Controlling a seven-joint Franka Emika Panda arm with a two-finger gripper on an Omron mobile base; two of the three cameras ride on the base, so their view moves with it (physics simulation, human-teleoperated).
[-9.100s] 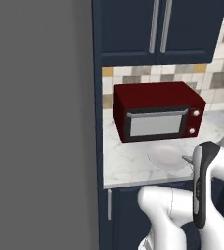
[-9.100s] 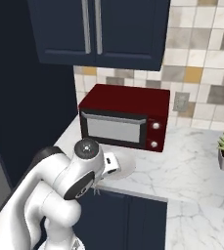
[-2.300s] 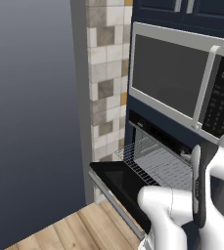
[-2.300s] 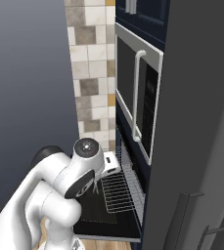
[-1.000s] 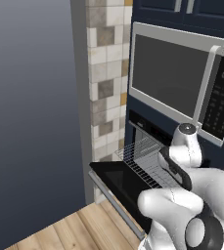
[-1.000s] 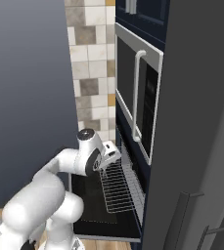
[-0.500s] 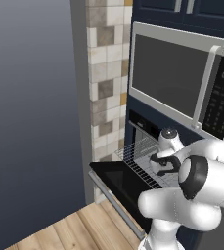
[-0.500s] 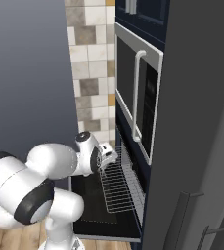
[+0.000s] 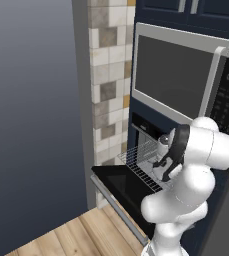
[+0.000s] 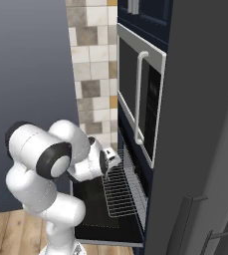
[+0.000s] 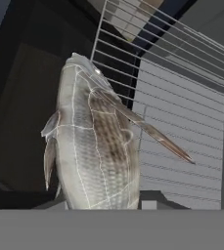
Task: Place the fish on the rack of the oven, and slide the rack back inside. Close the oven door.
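1. The fish (image 11: 91, 141) hangs lengthwise in the hand view, grey-silver with a darker back, its tail end running down between the finger tips. It is over the near edge of the rack (image 11: 182, 97), above the wires and not yet resting on them as far as I can judge.
2. The claw (image 10: 107, 162) is set wide around the fish; the finger tips show on either side of its body in the hand view.
3. Change over the last second: the arm has shifted only slightly, the elbow lifting, with the hand already over the pulled-out rack (image 9: 138, 160). The base has not moved in that time. Judgement: carry phase is ending, release onto the rack is the next step.
4. The oven door (image 9: 126, 187) lies folded down flat, black and glossy, under the rack; the oven (image 10: 135, 179) cavity is open behind it.
5. View comparison: the hand view gives fish against the wires; the left base view has the wrist blocking the fish but shows rack extension over the door; the right base view shows the rack (image 10: 120, 191) from the side.
6. Remaining: set fish down, push rack in, shut door.
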